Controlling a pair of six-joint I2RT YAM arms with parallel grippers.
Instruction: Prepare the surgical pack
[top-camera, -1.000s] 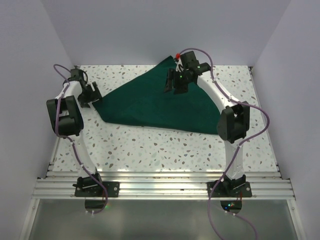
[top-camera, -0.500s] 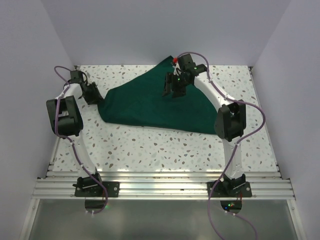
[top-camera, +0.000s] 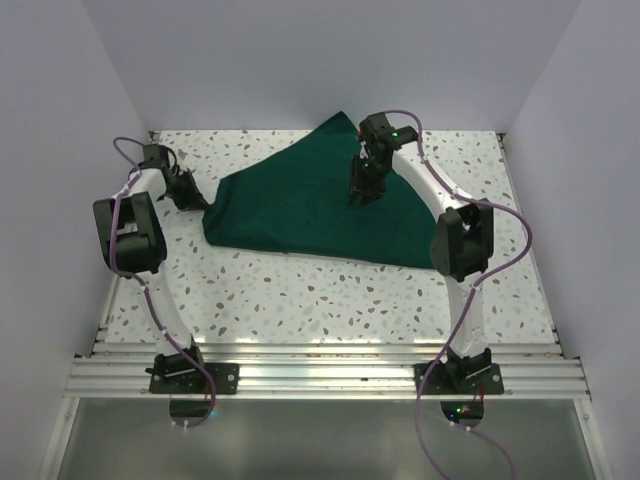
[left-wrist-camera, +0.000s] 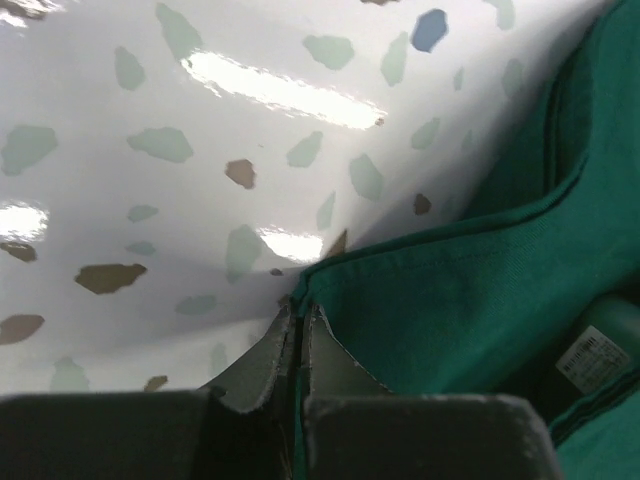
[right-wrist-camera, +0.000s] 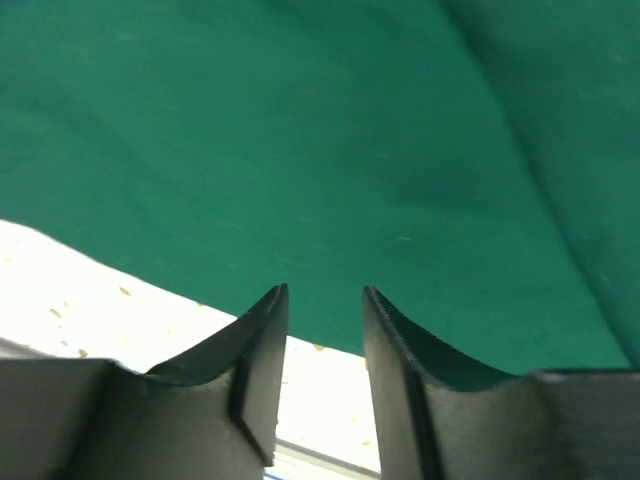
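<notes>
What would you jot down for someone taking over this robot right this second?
Left pincer: shut on the left corner of the green cloth.
Right pincer: open, holding nothing, poised over the cloth's middle.
Cloth: lies on the speckled table, folded into a rough triangle with one point toward the back wall.
Done: cloth laid out and, it seems, partly folded.
Left: finish folding the bundle. No tray, scissors or gauze shows; they may be hidden inside.
</notes>
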